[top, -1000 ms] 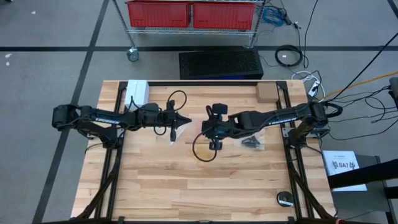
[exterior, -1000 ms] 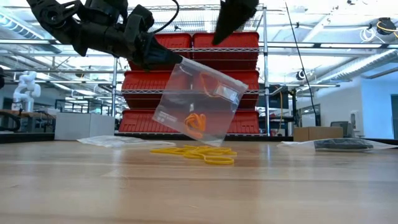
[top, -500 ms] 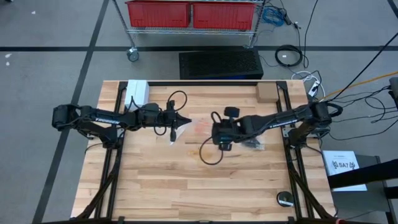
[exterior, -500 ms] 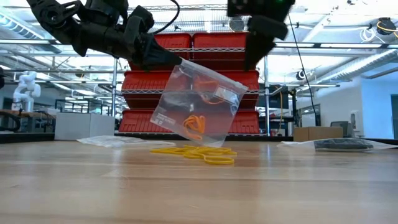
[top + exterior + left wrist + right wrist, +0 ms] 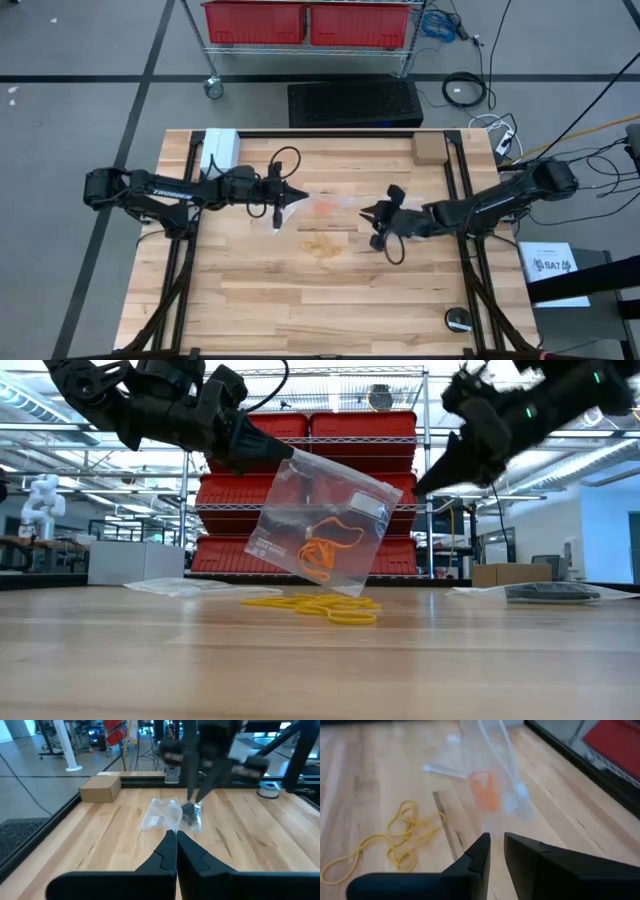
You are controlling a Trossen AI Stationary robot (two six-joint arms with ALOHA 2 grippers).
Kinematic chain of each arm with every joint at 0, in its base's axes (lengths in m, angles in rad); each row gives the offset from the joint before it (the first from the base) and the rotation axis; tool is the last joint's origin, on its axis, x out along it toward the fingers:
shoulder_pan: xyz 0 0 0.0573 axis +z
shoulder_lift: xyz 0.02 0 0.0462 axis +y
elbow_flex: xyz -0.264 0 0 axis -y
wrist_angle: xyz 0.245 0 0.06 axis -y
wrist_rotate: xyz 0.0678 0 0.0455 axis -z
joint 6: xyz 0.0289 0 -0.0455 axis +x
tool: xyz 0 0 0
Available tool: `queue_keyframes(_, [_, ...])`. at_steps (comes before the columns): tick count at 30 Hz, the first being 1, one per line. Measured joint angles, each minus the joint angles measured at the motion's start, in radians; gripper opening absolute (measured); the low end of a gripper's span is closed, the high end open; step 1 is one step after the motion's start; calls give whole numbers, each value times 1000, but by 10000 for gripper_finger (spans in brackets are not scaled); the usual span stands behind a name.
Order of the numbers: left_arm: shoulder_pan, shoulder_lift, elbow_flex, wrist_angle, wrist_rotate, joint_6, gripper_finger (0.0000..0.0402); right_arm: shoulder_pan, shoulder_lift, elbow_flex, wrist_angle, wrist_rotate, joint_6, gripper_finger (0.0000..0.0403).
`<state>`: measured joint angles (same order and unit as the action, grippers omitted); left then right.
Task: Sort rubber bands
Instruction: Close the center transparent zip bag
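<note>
High view: yellow bands [image 5: 325, 244] lie mid-worktop, at eight o'clock from the right tool [image 5: 372, 213], which is nearer, jaws slightly parted, empty; left tool [image 5: 296, 197] clenched on the bag [image 5: 320, 525] holding orange bands [image 5: 318, 554].

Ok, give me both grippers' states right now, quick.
Left gripper: shut on the clear bag with orange rubber bands inside, held above the table.
Right gripper: fingers slightly apart, holding nothing, raised clear of the yellow rubber bands.
</note>
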<state>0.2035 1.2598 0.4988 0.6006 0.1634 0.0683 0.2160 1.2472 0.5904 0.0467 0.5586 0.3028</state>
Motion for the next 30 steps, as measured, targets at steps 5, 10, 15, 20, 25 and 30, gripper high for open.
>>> queue_keyframes(5, [0,0,0,-3,12,14,0,-19,11,-149,312,70,-34,48])
queue_keyframes(10, [0,0,0,-7,12,18,0,-36,14,-163,415,20,-37,75])
queue_keyframes(15, [0,0,0,-6,15,18,0,-71,42,-163,441,12,-5,113])
queue_keyframes(20, [0,0,0,-5,16,18,0,-108,88,-163,486,-85,-8,120])
queue_keyframes(25, [0,0,0,-4,16,18,0,-125,144,-163,601,-123,-77,81])
queue_keyframes(30, [-3,0,0,15,16,17,0,-123,159,-158,676,-133,-119,12])
